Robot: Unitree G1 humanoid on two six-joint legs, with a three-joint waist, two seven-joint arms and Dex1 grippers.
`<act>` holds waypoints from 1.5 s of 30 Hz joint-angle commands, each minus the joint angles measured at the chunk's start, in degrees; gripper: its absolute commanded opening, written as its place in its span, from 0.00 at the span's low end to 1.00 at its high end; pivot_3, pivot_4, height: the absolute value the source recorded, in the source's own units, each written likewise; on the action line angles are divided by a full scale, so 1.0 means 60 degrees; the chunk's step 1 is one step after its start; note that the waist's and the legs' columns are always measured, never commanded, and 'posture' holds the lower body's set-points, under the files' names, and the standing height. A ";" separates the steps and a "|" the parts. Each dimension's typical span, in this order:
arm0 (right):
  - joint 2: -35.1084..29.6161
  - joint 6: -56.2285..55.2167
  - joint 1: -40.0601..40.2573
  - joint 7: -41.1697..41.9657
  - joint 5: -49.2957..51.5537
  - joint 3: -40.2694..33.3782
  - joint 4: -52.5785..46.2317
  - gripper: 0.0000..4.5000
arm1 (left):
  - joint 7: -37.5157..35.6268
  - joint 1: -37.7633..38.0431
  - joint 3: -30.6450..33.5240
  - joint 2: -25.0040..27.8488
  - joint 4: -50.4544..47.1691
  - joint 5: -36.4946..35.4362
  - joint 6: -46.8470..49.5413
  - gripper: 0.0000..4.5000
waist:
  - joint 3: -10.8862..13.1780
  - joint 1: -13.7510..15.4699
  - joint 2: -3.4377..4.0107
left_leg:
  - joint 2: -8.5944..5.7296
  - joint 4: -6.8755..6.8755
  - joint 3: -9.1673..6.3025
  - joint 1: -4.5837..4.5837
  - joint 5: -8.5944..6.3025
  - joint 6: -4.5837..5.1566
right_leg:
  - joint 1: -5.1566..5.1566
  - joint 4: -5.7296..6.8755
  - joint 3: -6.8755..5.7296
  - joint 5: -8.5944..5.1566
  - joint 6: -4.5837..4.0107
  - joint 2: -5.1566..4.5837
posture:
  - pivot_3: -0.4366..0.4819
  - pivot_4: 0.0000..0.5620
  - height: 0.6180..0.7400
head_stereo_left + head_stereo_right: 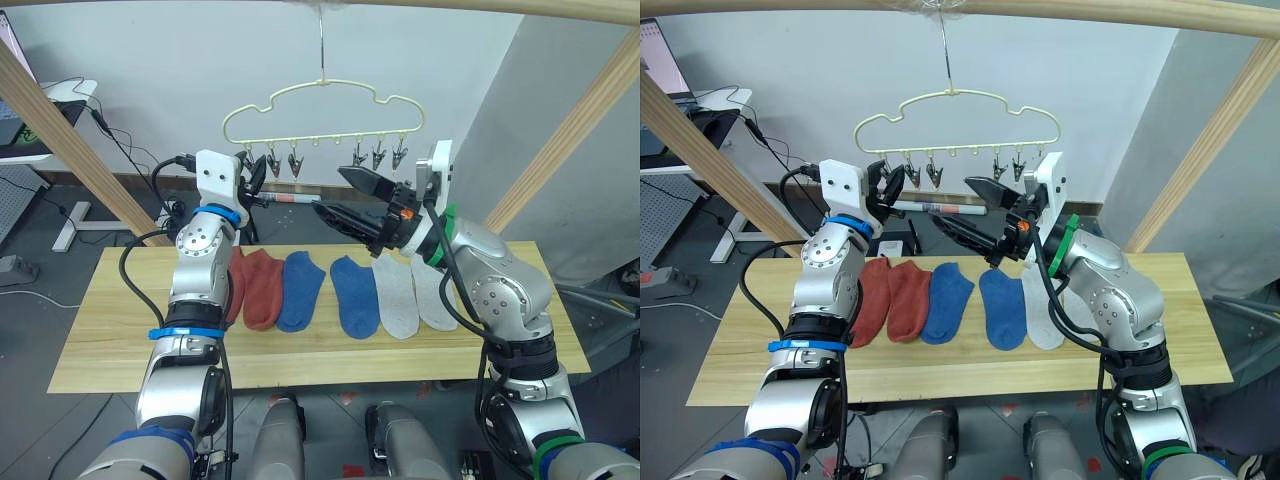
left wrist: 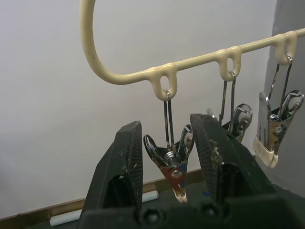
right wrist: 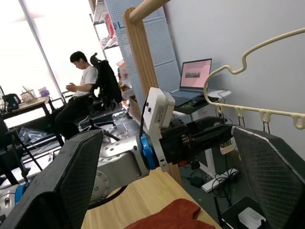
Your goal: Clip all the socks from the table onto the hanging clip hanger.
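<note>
Six short soft socks point(image 1: 340, 293) lie unclipped on the yellowish plank table point(image 1: 100, 330); left gripper point(image 2: 164, 152), parted around the pale-yellow wire hanger's point(image 1: 320, 105) end metal clip point(image 2: 171, 162), should squeeze squarely while the wide-open, empty right gripper point(image 1: 345, 195) fetches a sock

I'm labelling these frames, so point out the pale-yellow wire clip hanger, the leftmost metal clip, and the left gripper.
Pale-yellow wire clip hanger point(image 1: 322, 88): left eye view, top outline.
Leftmost metal clip point(image 2: 172, 167): left wrist view, its spring.
Left gripper point(image 2: 164, 138): left wrist view, between fingertips.
</note>
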 commanded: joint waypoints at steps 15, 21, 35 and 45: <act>-0.0722 0.0043 0.0718 -0.0979 -0.1487 0.0427 -0.0026 1.00 | -0.0097 -0.0199 0.0138 0.0106 -0.0285 -0.0152 -0.0001 0.01 | 0.0004 0.0021 -0.0003 | -0.0002 0.0000 0.0000 -0.0003 -0.0001 -0.0001 | -0.0001 -0.0002 0.0000 -0.0001 0.0002 -0.0003 | 0.48 0.48 1.00; -0.1915 -0.0491 0.1635 -0.2350 -0.4140 0.0810 0.2510 1.00 | -0.0381 0.0226 0.0062 0.0252 -0.1099 -0.0292 0.0980 0.01 | 0.0008 0.0014 -0.0007 | -0.0006 0.0000 0.0015 -0.0001 0.0000 -0.0003 | -0.0004 -0.0003 0.0011 -0.0008 0.0014 -0.0009 | 0.47 0.49 1.00; -0.1255 -0.2329 0.0349 -0.3376 -0.5475 -0.0014 0.8975 1.00 | -0.0306 0.0896 0.0131 0.0156 -0.1939 -0.0431 0.1600 0.01 | 0.0033 -0.0232 -0.0015 | -0.0003 -0.0001 0.0032 0.0001 0.0000 -0.0003 | -0.0030 0.0038 0.0034 -0.0006 0.0013 0.0000 | 0.48 0.50 1.00; -0.1094 -0.2566 0.0551 -0.2640 -0.5427 -0.0249 0.9545 0.49 | -0.0171 0.1256 0.0230 0.0276 -0.2565 -0.0494 0.1878 0.01 | 0.0034 -0.0209 -0.0017 | -0.0010 0.0009 0.0032 0.0016 0.0001 -0.0005 | -0.0051 0.0125 0.0041 -0.0025 0.0043 -0.0006 | 0.54 0.48 1.00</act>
